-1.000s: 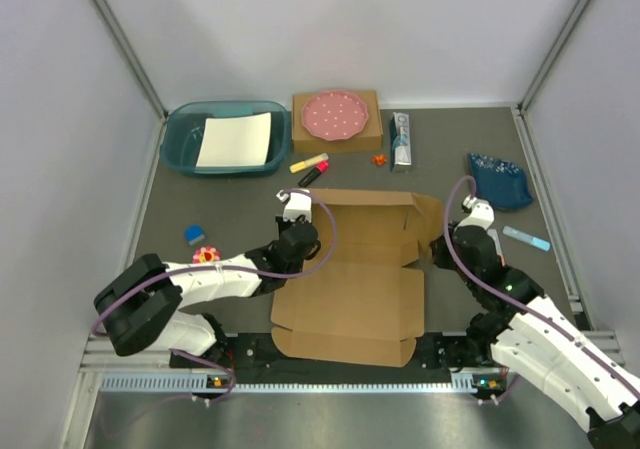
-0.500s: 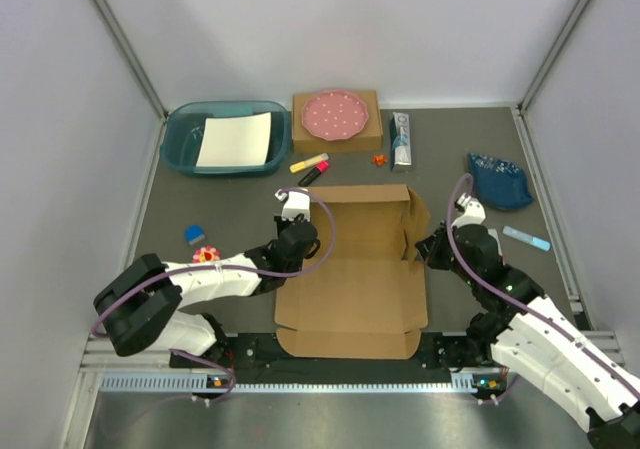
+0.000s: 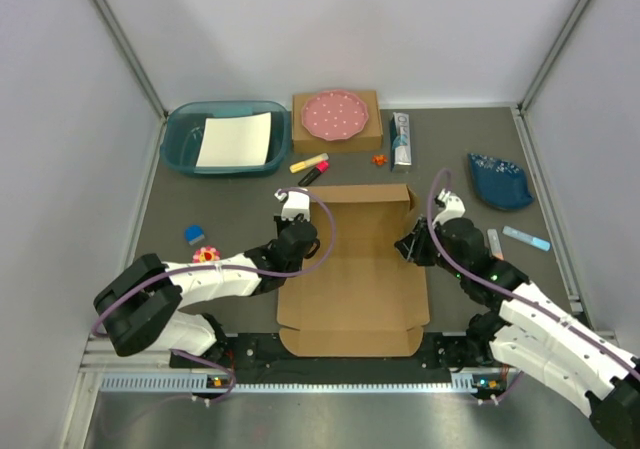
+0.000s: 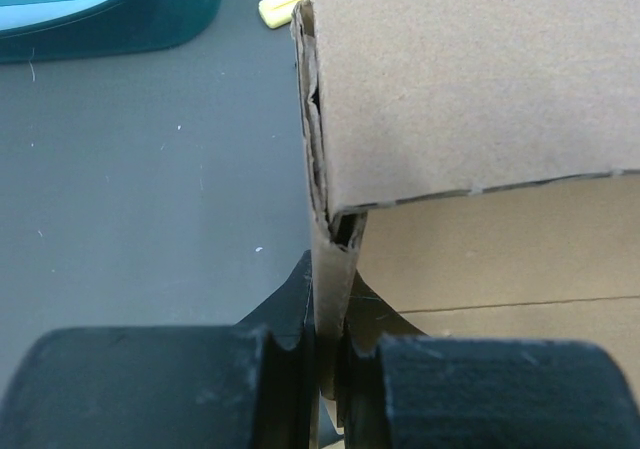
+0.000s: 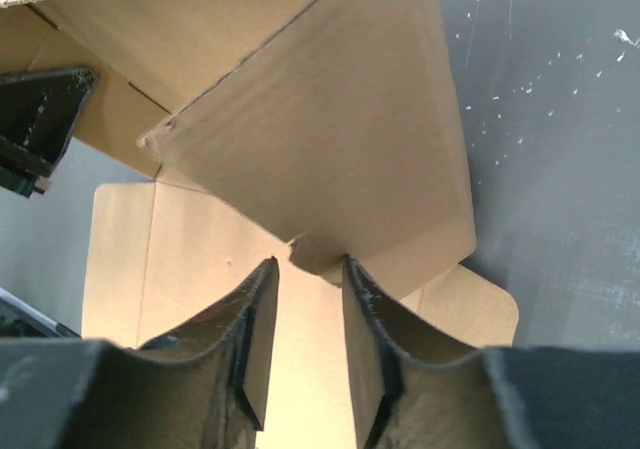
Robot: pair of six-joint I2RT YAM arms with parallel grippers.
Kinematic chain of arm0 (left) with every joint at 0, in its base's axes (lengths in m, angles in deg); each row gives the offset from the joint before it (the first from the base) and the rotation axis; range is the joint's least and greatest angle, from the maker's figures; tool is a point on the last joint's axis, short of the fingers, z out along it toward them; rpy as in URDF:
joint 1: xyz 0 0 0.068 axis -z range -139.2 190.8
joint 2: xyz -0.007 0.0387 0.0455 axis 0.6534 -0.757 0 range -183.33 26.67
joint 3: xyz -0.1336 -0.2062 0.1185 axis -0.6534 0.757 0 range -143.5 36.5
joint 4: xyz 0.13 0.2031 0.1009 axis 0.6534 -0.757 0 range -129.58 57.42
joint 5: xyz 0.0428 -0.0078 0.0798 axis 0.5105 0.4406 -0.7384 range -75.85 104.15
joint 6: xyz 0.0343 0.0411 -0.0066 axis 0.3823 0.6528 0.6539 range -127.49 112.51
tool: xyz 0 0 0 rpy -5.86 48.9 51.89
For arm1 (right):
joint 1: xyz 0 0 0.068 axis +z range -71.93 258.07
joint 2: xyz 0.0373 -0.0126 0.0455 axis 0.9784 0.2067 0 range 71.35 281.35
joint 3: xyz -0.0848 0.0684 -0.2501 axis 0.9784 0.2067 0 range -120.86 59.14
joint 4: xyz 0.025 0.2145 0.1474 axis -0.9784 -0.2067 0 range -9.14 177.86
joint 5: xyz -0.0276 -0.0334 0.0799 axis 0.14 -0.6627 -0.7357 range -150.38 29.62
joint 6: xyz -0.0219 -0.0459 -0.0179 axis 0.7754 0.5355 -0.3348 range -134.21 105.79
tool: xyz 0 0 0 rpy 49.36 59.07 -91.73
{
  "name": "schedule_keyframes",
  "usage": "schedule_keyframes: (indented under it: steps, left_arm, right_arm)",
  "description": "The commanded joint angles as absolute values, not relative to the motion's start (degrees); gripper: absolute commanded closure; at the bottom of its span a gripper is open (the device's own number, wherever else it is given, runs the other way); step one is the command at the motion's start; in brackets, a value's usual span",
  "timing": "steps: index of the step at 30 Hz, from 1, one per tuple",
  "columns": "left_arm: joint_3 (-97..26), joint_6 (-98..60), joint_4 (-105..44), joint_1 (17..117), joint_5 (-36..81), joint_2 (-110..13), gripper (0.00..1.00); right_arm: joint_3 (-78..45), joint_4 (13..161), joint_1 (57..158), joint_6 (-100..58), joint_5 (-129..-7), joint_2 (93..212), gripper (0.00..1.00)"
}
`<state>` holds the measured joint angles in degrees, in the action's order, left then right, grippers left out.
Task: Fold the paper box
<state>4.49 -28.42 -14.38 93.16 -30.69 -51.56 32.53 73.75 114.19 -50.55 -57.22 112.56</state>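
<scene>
The paper box (image 3: 350, 279) lies as a brown cardboard sheet in the middle of the table, its back and side walls partly raised. My left gripper (image 3: 293, 237) is shut on the upright left wall; in the left wrist view the cardboard edge (image 4: 330, 259) runs down between the jaws of that gripper (image 4: 328, 304). My right gripper (image 3: 408, 245) is at the box's right side. In the right wrist view the right gripper (image 5: 308, 269) is open, with a gap between the fingers. The lower corner of the raised right flap (image 5: 330, 139) sits just at its tips.
At the back stand a teal bin (image 3: 180, 139) holding white paper and a smaller brown box (image 3: 365, 134) bearing a pink dotted plate. Markers (image 3: 310, 166), a tube (image 3: 401, 141), a blue cloth (image 3: 500, 181) and a blue block (image 3: 194, 234) lie around.
The right gripper moved left, swinging the right flap from lying outward to standing up, then opened off it. The left gripper kept its hold.
</scene>
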Motion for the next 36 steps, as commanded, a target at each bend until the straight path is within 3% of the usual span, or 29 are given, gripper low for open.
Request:
schedule_keyframes:
  steps: [1,16,22,24,27,28,31,36]
  left_arm:
    - [5.83,-27.71,-17.99,93.44,-27.86,-52.43,1.00]
    - [6.27,-27.09,-18.16,93.36,-29.27,-52.60,1.00]
    - [6.53,-27.09,-18.25,93.36,-29.62,-52.17,1.00]
    - [6.71,-26.92,-18.16,93.36,-29.62,-51.99,1.00]
    - [6.71,-26.65,-18.08,93.36,-29.62,-51.90,1.00]
    - [6.79,-26.74,-18.08,93.36,-29.54,-51.81,1.00]
    - [6.71,-26.74,-17.81,93.36,-29.19,-51.64,1.00]
    - [6.71,-26.48,-17.29,93.36,-28.66,-51.64,1.00]
  right_arm:
    - [31.37,73.81,114.81,-49.90,-56.43,110.82,0.60]
    - [22.68,64.58,114.81,-43.49,-56.86,107.91,0.30]
    - [17.14,58.43,114.72,-41.11,-48.55,102.29,0.27]
    - [16.87,57.54,114.81,-41.19,-43.79,99.58,0.31]
    - [17.39,55.79,114.55,-44.35,-35.52,98.68,0.48]
    - [17.48,55.17,114.37,-45.14,-32.37,99.20,0.58]
    - [17.31,53.32,113.23,-48.14,-30.32,103.06,0.75]
    - [19.23,58.03,109.46,-48.50,-31.81,109.66,0.77]
